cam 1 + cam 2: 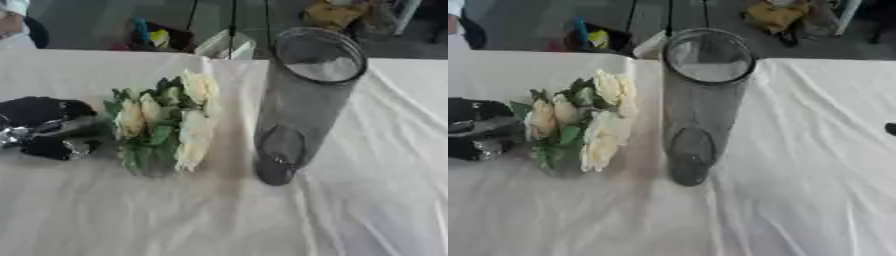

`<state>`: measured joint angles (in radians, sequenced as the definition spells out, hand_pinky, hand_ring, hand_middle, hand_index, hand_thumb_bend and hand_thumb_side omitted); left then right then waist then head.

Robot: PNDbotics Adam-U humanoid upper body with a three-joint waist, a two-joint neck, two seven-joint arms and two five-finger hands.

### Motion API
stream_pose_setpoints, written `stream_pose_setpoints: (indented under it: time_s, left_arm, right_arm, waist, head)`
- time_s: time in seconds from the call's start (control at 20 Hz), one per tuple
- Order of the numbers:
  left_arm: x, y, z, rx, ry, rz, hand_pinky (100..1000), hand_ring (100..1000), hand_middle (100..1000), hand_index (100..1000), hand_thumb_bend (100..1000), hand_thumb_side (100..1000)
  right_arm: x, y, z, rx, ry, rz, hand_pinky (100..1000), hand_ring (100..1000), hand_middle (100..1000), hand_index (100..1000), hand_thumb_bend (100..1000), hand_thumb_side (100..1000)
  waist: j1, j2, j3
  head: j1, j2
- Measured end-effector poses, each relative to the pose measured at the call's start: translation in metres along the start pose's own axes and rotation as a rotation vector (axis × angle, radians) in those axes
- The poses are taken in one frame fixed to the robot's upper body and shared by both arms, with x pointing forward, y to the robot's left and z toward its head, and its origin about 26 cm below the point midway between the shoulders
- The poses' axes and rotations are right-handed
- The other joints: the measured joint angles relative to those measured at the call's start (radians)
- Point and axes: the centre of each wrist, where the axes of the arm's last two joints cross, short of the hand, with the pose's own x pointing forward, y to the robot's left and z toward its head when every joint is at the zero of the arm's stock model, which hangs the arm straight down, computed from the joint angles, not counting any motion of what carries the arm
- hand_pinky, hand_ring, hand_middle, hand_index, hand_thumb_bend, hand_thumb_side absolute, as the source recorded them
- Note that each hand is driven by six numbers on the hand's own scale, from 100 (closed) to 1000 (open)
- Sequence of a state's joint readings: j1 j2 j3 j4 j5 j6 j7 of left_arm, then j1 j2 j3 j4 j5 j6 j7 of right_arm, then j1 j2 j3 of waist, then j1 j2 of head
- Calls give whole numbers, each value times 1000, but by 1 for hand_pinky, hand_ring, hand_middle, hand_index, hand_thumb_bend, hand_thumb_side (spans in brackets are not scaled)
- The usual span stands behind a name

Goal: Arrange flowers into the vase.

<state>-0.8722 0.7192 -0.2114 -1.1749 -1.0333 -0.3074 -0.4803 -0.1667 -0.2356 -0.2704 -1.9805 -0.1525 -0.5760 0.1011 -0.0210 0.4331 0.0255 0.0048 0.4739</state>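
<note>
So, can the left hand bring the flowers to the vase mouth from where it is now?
Probably yes. The left hand is at the flowers, the vase stands upright just to their right, its mouth is open, and nothing lies between them on the white cloth.

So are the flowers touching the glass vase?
Apart. The left eye view shows a strip of white cloth between the flowers and the vase.

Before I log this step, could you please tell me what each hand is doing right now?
Left hand: beside the flowers; whether it grips them cannot be told.
Right hand: only its tip in view, at the right edge of the right eye view.
</note>
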Motion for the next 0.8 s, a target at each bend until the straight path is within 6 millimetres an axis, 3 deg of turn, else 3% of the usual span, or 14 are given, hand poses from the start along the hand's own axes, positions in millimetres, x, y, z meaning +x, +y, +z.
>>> stream_pose_setpoints:
  time_s: [0.4,0.5,0.65,0.7,0.8]
  left_arm:
    - [1,2,-4,12,-15,-31,703,822,855,1000,234,1000]
    - [2,3,-5,28,-18,-30,633,740,796,1000,193,1000]
    - [3,4,-6,48,-16,-28,577,670,753,966,188,1000]
    - [4,5,-6,55,-15,-28,540,610,722,945,194,1000]
    - [5,5,-8,62,-10,-33,545,589,712,941,223,994]
  right_arm:
    - [0,1,0,4,7,-2,797,944,299,485,100,980]
    - [0,1,0,6,9,-3,798,946,299,485,100,979]
    - [0,1,0,6,10,-3,799,949,299,486,100,981]
    - [0,1,1,7,11,-4,799,949,299,486,100,980]
    - [0,1,1,6,13,-5,799,948,300,486,100,980]
  waist:
    - [0,1,-1]
    - [0,1,-2]
    - [0,2,-3]
    - [0,2,-3]
    - [0,2,-4]
  head:
    - [3,0]
    - [3,0]
    - [3,0]
    - [3,0]
    - [3,0]
